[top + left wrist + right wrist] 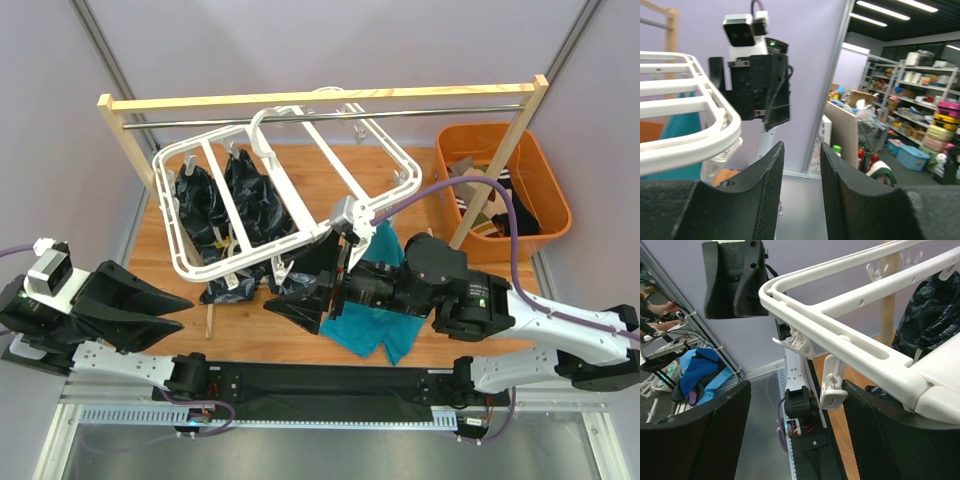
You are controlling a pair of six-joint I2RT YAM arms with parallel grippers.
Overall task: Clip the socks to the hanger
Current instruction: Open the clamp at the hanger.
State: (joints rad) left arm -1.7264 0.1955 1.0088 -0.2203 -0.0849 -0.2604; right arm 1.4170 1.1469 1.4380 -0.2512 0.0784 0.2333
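The right gripper (pixel 797 385) is spread wide about a clip (pixel 832 392) under the middle of the hanger's (pixel 840 337) near edge. The teal sock (pixel 365 330) lies on the table, lengthwise beneath this arm (the nearer one). The left gripper (pixel 801 147), slightly parted and empty, hovers left of the hanger.

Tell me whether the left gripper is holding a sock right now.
No: the left gripper stands open, with an empty gap and no sock in it.
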